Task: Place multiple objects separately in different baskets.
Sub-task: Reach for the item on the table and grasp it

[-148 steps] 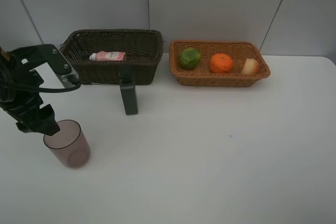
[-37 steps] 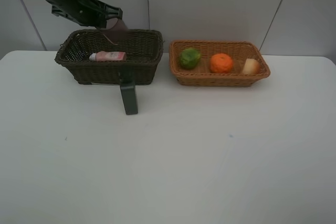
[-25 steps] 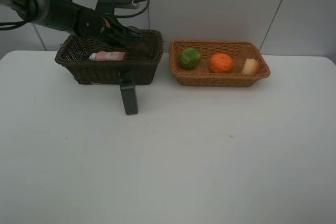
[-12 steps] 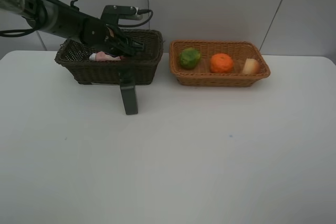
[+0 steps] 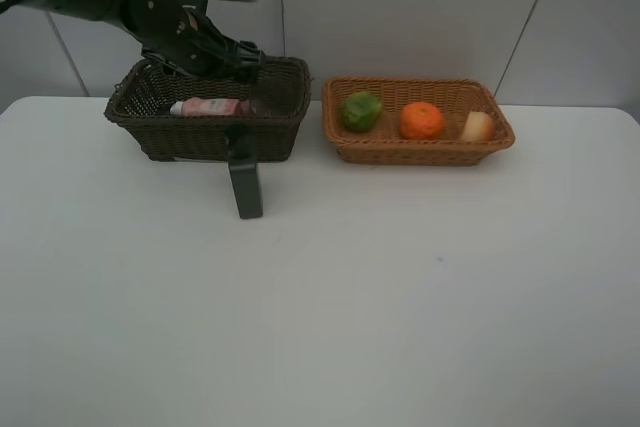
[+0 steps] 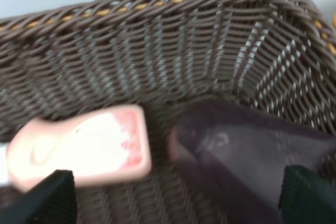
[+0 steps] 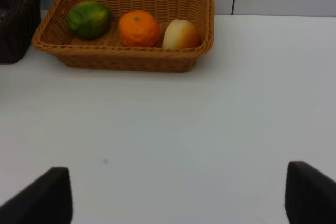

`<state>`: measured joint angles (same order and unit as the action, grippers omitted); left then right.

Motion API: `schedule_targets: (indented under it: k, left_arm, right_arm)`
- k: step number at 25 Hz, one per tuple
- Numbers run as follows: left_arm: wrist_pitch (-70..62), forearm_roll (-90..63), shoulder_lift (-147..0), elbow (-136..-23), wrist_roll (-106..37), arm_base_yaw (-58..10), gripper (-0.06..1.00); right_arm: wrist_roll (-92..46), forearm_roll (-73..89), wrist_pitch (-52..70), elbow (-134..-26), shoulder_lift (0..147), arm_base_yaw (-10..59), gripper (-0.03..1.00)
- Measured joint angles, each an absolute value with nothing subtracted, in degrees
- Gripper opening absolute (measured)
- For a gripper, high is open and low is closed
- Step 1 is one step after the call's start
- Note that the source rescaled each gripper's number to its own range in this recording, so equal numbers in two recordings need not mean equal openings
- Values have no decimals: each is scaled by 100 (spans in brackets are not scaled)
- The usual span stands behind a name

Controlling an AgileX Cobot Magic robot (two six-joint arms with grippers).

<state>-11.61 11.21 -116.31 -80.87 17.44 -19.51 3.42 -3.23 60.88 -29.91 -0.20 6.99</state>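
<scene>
Release step, by the look of it. Left gripper (image 5: 235, 55) over the dark brown basket (image 5: 150, 137), jaws spread wide in the left wrist view, gripping nothing. Mauve cup (image 6: 247, 153) lying on its side on the basket floor, just beside the pink white-capped bottle (image 6: 84, 150) — apart from the fingertips (image 6: 52, 198), so judged to be let go. In the high view, only a dim shape of the cup inside the right half of that basket.

Light tan basket (image 5: 420, 152) to the right: green lime-like fruit (image 5: 361, 110), orange mandarin (image 5: 422, 120) and a pale round fruit (image 5: 477, 126) in a row, all inside. Looks yellowish with a blush here, not plainly red-orange.

Dark green bottle (image 5: 245, 185) upright on the white table (image 5: 400, 297), just in front of the dark basket and outside both — seemingly the one object left to sort.

Right gripper (image 7: 173, 195) high over bare table, well clear of the tan basket, fingertips apart with nothing between them.

Next, probably: lift clear of the wicker rim, come down in front, close on the bottle's narrow body — squarely, since a tall slim thing may tip — then carry it over the rim into the dark basket.
</scene>
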Motion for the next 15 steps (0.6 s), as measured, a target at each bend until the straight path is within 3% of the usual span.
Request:
schedule_targets:
  k: [15]
  left_arm:
    - [-3737,0,-10415,-8087,1777,-1951,100]
  right_arm:
    - [342,-323,6088,-2991,-20,699,73]
